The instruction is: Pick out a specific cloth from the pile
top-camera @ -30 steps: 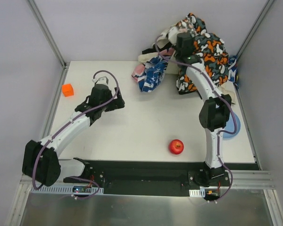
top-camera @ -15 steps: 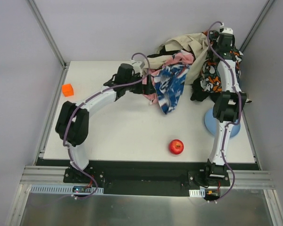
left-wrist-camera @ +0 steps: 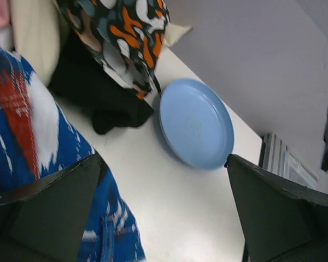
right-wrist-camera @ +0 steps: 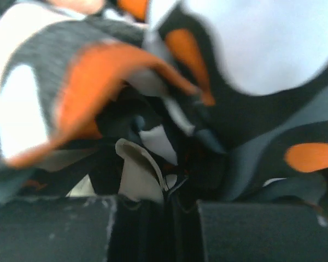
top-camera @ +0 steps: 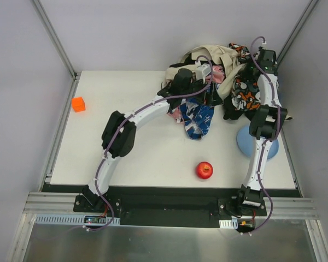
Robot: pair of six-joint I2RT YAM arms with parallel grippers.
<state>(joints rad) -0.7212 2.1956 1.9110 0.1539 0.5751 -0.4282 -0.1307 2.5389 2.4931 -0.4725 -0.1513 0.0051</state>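
Observation:
The pile (top-camera: 210,68) of beige, pink and patterned fabrics sits at the table's back right. My right gripper (top-camera: 262,63) is raised above it, shut (right-wrist-camera: 169,199) on a fold of the orange, grey and white blotch-patterned cloth (top-camera: 245,93) (left-wrist-camera: 126,33), which hangs down. The black cloth (top-camera: 232,112) (left-wrist-camera: 98,95) lies bunched on the table under that hanging cloth. My left gripper (top-camera: 206,87) (left-wrist-camera: 161,164) reaches into the pile's front, open and holding nothing. Its left finger rests against the blue-patterned cloth (top-camera: 197,117) (left-wrist-camera: 27,131), and the black cloth lies ahead of it.
A blue plate (top-camera: 250,143) (left-wrist-camera: 197,123) lies at the right edge, just beyond the black cloth. A red apple (top-camera: 204,170) sits near the front middle. An orange cube (top-camera: 78,104) is at the far left. Walls stand close behind and right of the pile.
My left arm has swung from the table's left side across to the pile. My right gripper has lifted the blotch-patterned cloth up and to the right, uncovering black fabric. The blue-patterned cloth has shifted right.

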